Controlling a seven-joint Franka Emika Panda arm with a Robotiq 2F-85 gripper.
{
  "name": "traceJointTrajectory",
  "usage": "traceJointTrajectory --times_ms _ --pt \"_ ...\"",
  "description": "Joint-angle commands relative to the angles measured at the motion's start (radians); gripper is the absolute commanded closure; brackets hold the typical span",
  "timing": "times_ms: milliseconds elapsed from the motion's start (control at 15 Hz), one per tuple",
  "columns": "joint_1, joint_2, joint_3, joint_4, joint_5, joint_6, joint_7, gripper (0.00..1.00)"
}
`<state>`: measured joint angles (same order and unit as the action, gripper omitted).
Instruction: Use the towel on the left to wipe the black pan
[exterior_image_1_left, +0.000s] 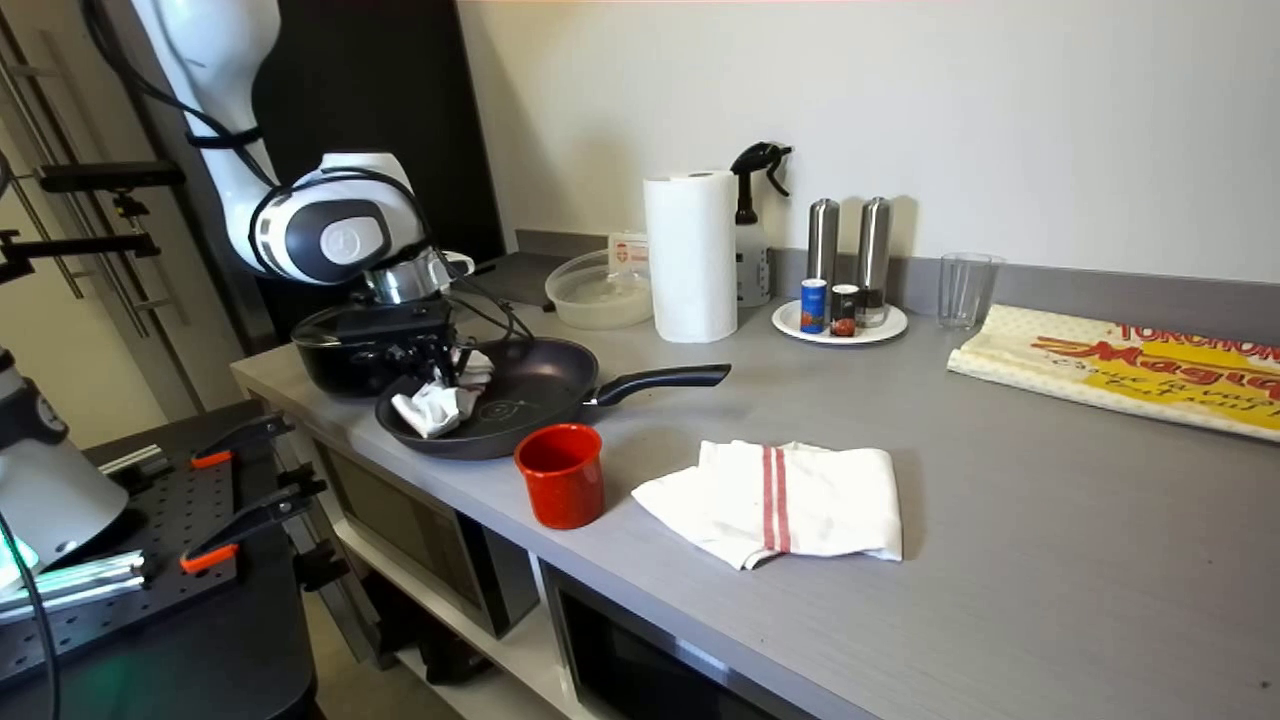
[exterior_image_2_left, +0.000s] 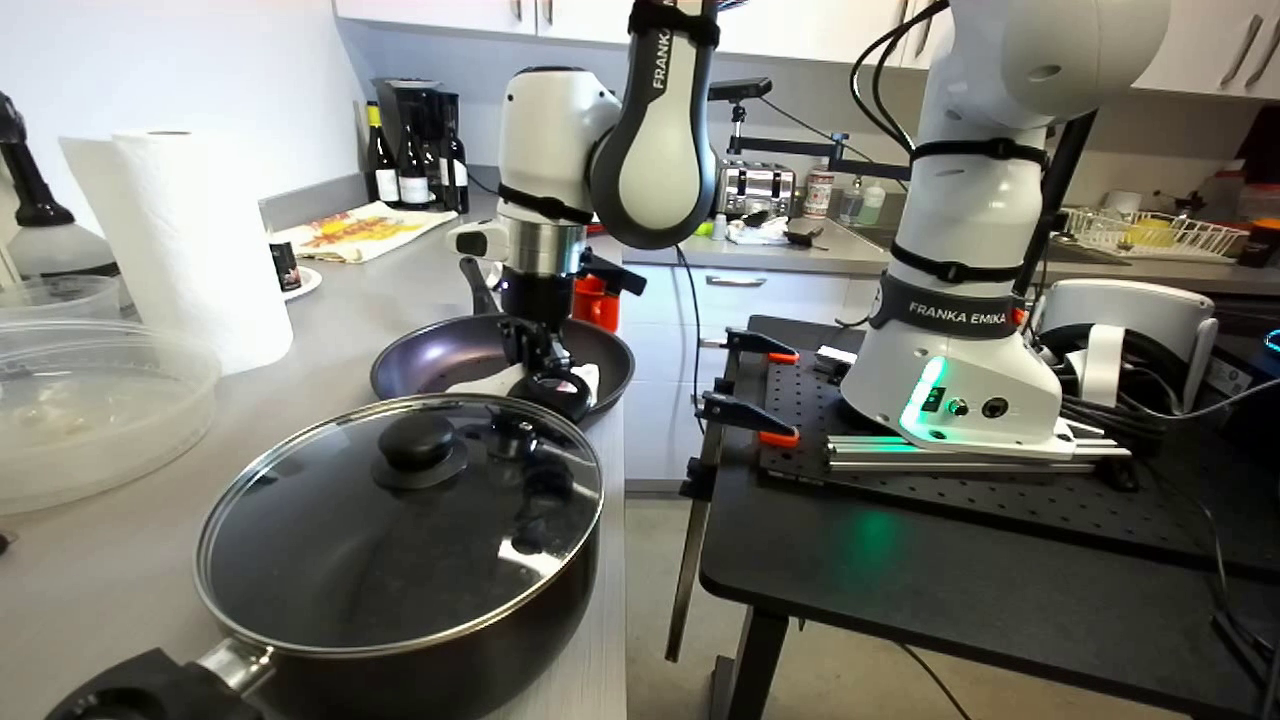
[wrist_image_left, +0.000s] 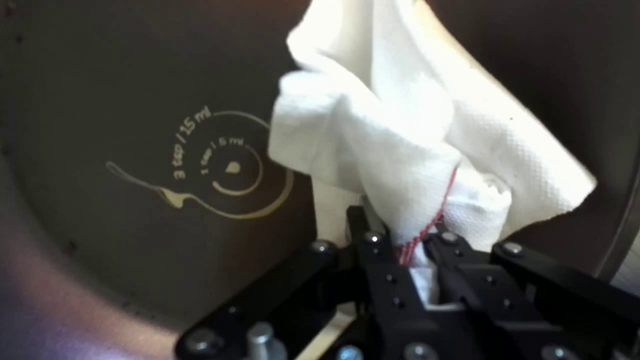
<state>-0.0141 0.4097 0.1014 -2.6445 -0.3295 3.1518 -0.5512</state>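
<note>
Wrist view: at six o'clock the gripper (wrist_image_left: 398, 227) is pinching a white towel (wrist_image_left: 380, 130) that is showing a thin red stripe, its fingers (wrist_image_left: 377, 270) standing only slightly apart with bunched cloth filling the gap. Loose folds are spreading toward twelve and two o'clock over the floor of the black pan (wrist_image_left: 150, 235), whose printed mark (wrist_image_left: 232, 168) is showing toward nine.

Taking the pan as the dial in an exterior view, the towel is lying inside the rim toward nine, with the gripper above it. A lidded pot (exterior_image_1_left: 325, 365) is crowding the pan toward ten, and a red mug (exterior_image_1_left: 562, 490) is standing just beside it toward five; whether either is touching it, I cannot tell. The pan's handle (exterior_image_1_left: 665, 379) is pointing to three. A folded cloth (exterior_image_1_left: 830, 500), white with red stripes, is lying toward four on the grey counter (exterior_image_1_left: 1000, 560).

Toward half past one a clear plastic tub (exterior_image_1_left: 595, 305) is standing, with a paper roll (exterior_image_1_left: 692, 265) at two and a spray bottle (exterior_image_1_left: 752, 265) just behind the roll. Toward half past two a white plate (exterior_image_1_left: 787, 320) is carrying small canisters (exterior_image_1_left: 812, 307), two metal grinders (exterior_image_1_left: 873, 250) rising behind them. A drinking glass (exterior_image_1_left: 965, 290) is standing farther out, and a printed cloth (exterior_image_1_left: 1150, 370) is lying toward three.

In an exterior view the pot's glass lid (exterior_image_2_left: 330, 560) is hiding part of the pan's nearer rim, and the gripper is covering most of the towel.
</note>
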Motion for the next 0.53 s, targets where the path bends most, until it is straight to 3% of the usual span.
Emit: traceJointTrajectory --times_ms 0,467 --pt "0.011 -0.056 -0.031 -0.069 -0.032 -0.011 0.031 0.96" --pt "-0.029 -0.008 0.045 -0.041 -0.025 -0.017 0.011 0.96"
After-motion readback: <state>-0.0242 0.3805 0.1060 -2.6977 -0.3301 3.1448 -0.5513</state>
